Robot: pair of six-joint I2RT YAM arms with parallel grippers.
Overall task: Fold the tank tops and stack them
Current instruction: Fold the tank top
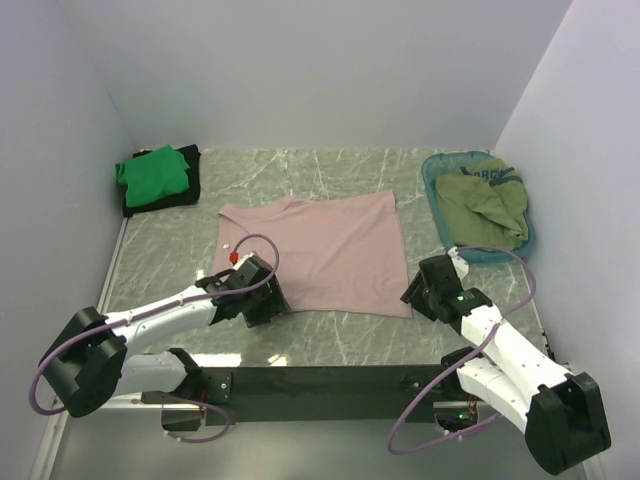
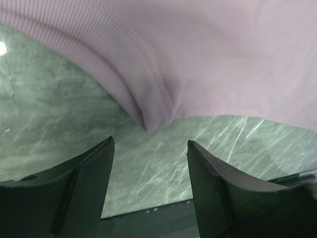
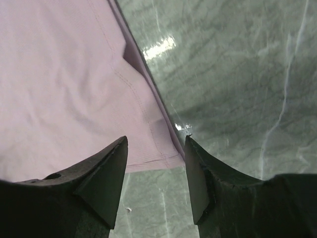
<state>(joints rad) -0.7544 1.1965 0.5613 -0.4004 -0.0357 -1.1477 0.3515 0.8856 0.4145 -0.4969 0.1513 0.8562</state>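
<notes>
**Spread and empty at the near hem**

The left pincer [image 2: 151, 144] is held spread, empty, just short of a hemmed corner of the dusty pink tank top [image 2: 198, 59], laid flat mid-surface [image 1: 330, 345]. The right pincer [image 3: 156, 141] is likewise released at the other near corner. The black top [image 1: 190, 187] is mostly covered by the green top [image 1: 152, 172]. Lettering on the olive top [image 1: 485, 205] is unreadable.
</notes>
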